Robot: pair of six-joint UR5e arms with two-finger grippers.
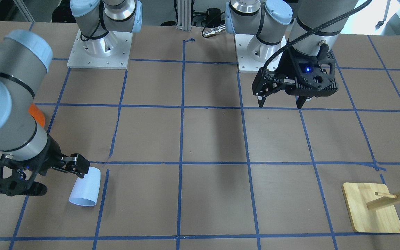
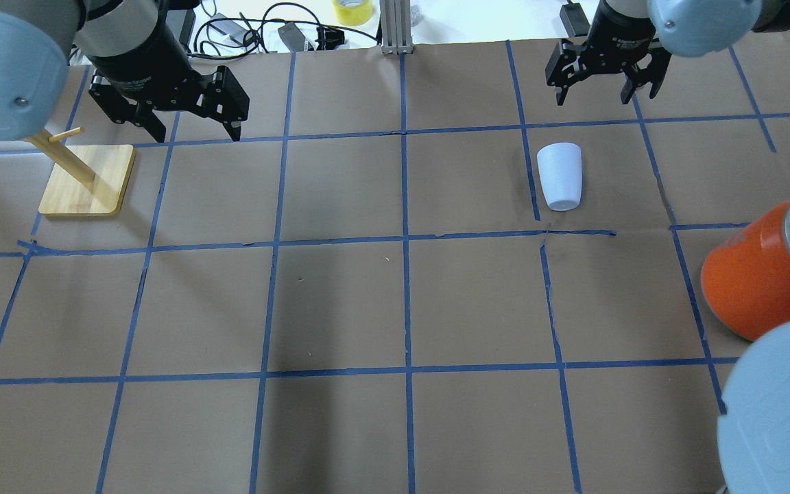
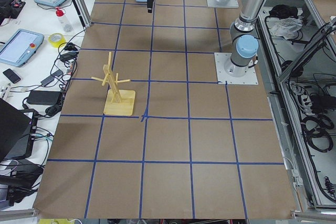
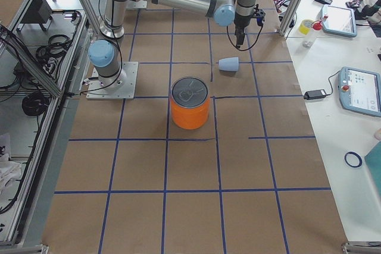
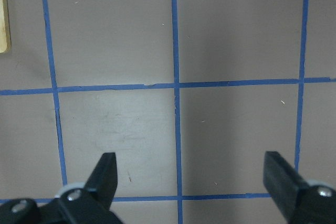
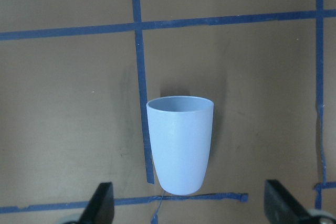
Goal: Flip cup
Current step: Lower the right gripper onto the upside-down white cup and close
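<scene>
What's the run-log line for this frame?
cup: lying on its side | right gripper: open, above cup, not gripping | left gripper: open, empty, over bare table

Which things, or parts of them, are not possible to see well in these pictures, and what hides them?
The orange can: cut by the overhead view's right edge and the right arm; only a sliver behind that arm in the front-facing view.
The wooden stand: its top runs off the front-facing view's right edge; overhead, the left arm covers it.
The cup, on its side: most of its inside shows nowhere; tiny in exterior left.
</scene>
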